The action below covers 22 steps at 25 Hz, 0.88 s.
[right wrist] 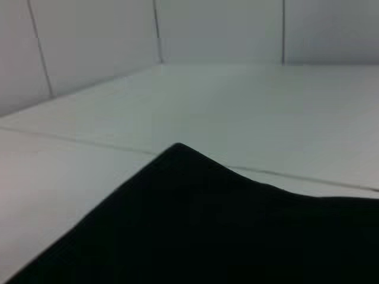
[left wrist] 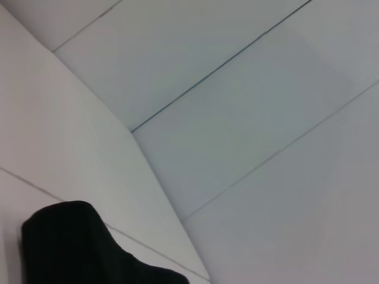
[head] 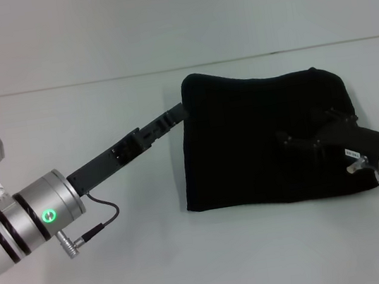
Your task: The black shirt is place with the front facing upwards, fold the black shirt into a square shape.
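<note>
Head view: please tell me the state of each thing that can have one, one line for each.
black shirt: folded into a rough rectangle, flat on the white table, no lettering visible.
left claw: at the shirt's upper left edge; open or shut cannot be told.
right claw: over the shirt's right part, black on black; open.
</note>
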Available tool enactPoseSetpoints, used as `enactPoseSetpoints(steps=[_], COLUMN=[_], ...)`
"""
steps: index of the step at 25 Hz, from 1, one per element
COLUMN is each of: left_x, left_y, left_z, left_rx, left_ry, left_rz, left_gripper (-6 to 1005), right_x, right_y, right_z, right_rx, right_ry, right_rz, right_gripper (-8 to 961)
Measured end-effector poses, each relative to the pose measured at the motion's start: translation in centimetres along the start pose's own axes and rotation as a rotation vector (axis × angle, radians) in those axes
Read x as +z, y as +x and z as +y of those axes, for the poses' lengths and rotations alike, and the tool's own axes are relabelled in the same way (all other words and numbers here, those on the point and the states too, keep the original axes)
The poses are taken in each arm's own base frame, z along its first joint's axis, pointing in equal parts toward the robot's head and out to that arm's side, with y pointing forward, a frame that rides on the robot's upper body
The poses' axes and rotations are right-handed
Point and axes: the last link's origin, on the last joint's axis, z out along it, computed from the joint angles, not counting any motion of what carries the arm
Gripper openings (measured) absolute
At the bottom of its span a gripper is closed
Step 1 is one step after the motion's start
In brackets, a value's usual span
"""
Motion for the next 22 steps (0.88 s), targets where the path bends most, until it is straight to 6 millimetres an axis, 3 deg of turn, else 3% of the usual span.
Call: enactPoseSetpoints(steps=[9,14,22], left_x=[0.1,0.4,2.4], left_y=[0.2,0.5,0.1], left_z=[0.2,0.0,-1.4], left_rx=[0.008,0.028,0.002], left_ry=[-0.011,0.008,0.147], left_rz=[-0.009,-0.022,-0.095], left_gripper=[839,830,817], right_x=[-1.4,-3.4,-4.9], right_y=[0.2,0.2,2.4], right_z=[-0.1,0.0,-0.7], right_rx=[0.026,0.033,0.055], right_ry=[-0.020,-0.060,0.001], right_rz=[-0.058,-0.155,-0.102], right_gripper=[947,947,947])
